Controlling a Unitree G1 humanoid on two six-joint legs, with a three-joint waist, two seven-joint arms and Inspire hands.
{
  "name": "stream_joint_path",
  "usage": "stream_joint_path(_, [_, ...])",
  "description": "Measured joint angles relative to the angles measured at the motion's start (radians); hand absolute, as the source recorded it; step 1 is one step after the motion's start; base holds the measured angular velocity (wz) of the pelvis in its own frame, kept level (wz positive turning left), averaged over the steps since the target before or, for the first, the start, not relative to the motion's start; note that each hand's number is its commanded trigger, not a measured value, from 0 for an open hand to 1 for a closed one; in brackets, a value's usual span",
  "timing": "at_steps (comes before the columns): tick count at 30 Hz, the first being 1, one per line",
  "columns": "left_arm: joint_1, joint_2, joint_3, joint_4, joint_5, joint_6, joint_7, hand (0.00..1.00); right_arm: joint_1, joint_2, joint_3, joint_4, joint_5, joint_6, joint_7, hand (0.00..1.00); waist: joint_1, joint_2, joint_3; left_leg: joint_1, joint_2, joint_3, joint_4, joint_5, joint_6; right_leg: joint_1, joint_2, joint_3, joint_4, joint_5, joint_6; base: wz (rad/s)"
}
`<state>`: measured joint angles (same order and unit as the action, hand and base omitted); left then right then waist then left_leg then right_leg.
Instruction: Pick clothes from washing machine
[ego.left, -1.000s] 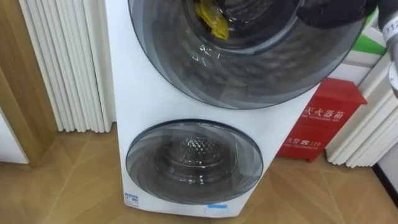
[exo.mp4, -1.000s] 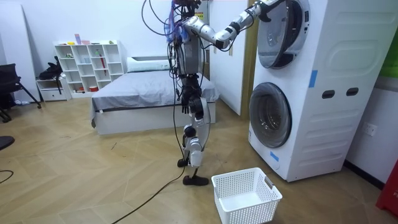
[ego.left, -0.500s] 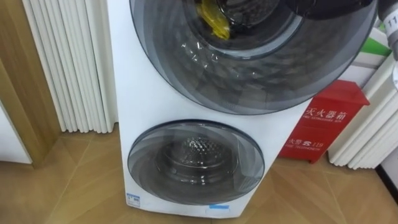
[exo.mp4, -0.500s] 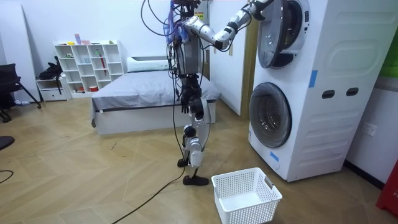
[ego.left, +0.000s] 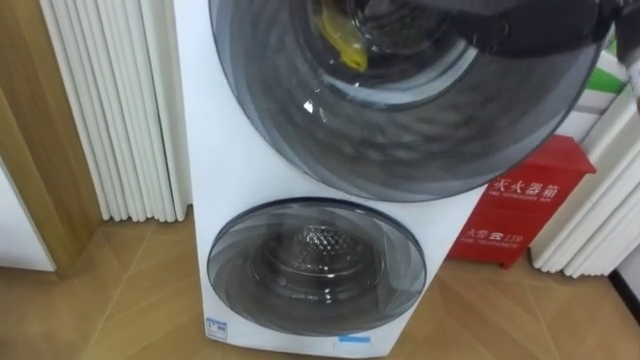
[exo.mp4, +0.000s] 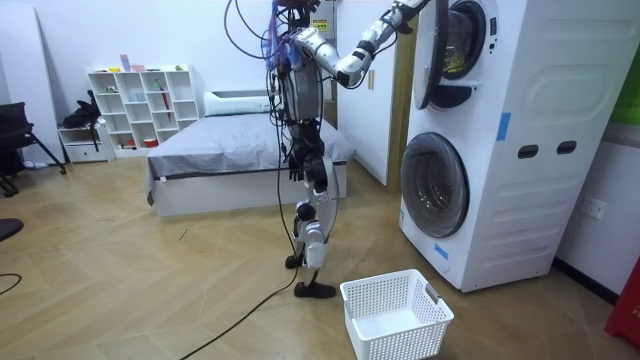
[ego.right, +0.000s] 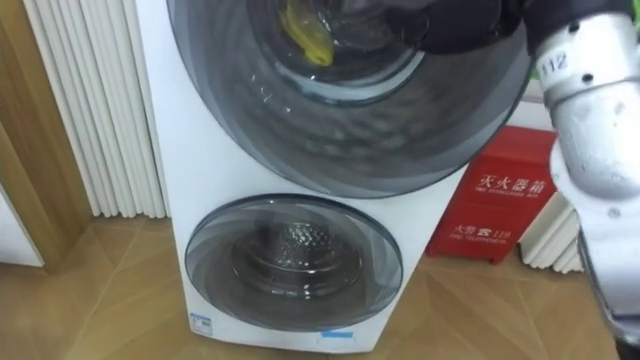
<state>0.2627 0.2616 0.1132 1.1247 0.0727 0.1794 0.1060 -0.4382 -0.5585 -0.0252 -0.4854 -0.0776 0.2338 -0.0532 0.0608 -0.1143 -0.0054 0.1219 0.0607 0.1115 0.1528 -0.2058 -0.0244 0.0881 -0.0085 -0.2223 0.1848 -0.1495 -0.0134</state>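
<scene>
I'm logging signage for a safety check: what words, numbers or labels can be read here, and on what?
Nothing can be quoted with confidence.
On the red box: white characters and digits, too blurred to quote.
The small stickers low on the washing machine front: print too small to read.
The blue sticker on the machine's side: nothing legible.

Upper door (ego.left: 400, 100) ajar, lower door (ego.left: 316, 266) shut

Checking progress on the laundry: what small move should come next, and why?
Probably swing the upper door wider: it is only partly open, the robot hand is at its edge, and the yellow cloth lies behind its glass.
</scene>
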Motion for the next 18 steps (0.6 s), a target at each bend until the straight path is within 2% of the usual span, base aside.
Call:
stream_joint_path(1, [0.000,-0.003,0.000,-0.001,0.000,-0.003,0.000,0.00,0.012,0.010,-0.005,-0.010,0.001,-0.011,0.004,0.00,0.000,0.002,0.0006,0.000,0.000,0.001,0.000,0.000,0.000,0.000,0.000,0.000,0.000,0.000,0.000,0.00])
stream_joint_path(3, [0.001,-0.008,-0.002,-0.003,-0.001,-0.013,-0.001,0.00,0.052,0.054,-0.026,-0.044,0.018,-0.056,0.014,0.00,-0.002,0.009,0.0022,-0.003,-0.001,0.001,0.003,0.000,0.000,-0.001,-0.002,0.000,0.000,0.000,0.000,0.00])
stream_joint_path(5, [0.004,-0.008,-0.022,-0.005,-0.006,-0.018,-0.001,0.00,0.085,0.088,-0.040,-0.056,0.097,-0.097,0.015,0.00,-0.005,0.013,0.0028,-0.006,-0.001,0.001,0.010,-0.002,0.001,0.000,-0.002,-0.001,-0.002,0.000,0.000,0.00])
stream_joint_path(9, [0.007,-0.021,-0.043,0.002,-0.015,-0.031,0.003,0.00,0.195,0.157,-0.057,-0.103,0.200,-0.183,0.017,0.00,-0.006,0.032,0.0002,-0.006,-0.002,0.004,0.014,-0.003,0.002,0.001,-0.003,0.002,-0.003,0.000,0.000,0.00])
stream_joint_path(12, [0.008,-0.032,-0.043,0.011,-0.015,-0.035,0.018,0.00,0.233,0.177,-0.056,-0.115,0.225,-0.221,0.040,0.00,-0.012,0.046,0.0002,-0.004,-0.004,0.006,0.014,-0.003,0.002,0.009,-0.003,0.003,-0.019,0.001,-0.002,-0.01])
stream_joint_path(16, [0.020,-0.037,-0.041,0.014,-0.014,-0.036,0.021,0.00,0.272,0.182,-0.064,-0.113,0.234,-0.236,0.067,0.00,-0.033,0.052,0.0004,-0.004,-0.004,0.006,0.015,-0.003,0.002,0.009,-0.003,0.003,-0.019,-0.001,-0.006,0.00])
stream_joint_path(18, [0.024,-0.042,-0.042,0.014,-0.014,-0.036,0.024,0.00,0.314,0.186,-0.075,-0.103,0.255,-0.256,0.079,0.00,-0.037,0.054,0.0001,-0.002,-0.003,0.009,0.015,-0.003,0.002,0.009,-0.003,0.008,-0.019,-0.001,-0.007,-0.05])
